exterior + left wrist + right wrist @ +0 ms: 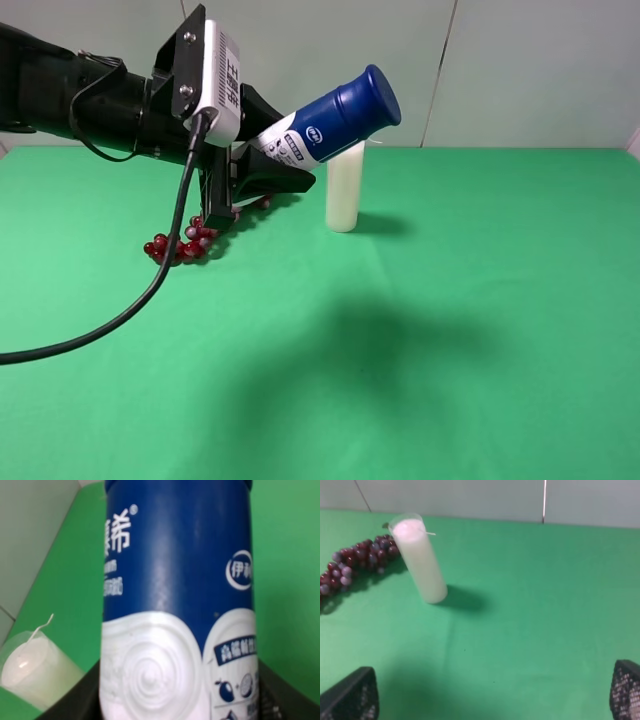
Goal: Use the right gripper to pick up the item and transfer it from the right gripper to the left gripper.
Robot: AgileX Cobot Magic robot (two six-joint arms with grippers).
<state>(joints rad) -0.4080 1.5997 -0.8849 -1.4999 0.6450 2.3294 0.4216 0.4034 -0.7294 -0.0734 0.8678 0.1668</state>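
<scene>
The item, a bottle (335, 120) with a dark blue cap and upper body and a white printed lower body, is held tilted in the air, cap pointing up and right. My left gripper (275, 147) is shut on its white lower end. In the left wrist view the bottle (175, 605) fills the frame between the dark fingers (75, 702). My right gripper (487, 695) is open and empty above the green cloth. Only its two fingertips (350, 697) show, far apart. It is outside the exterior view.
A tall white candle (344, 190) stands upright behind the bottle, also in the left wrist view (30, 672) and the right wrist view (420, 560). A bunch of dark red grapes (180, 243) lies left of it (355, 562). A green cloth (450, 330) covers the table.
</scene>
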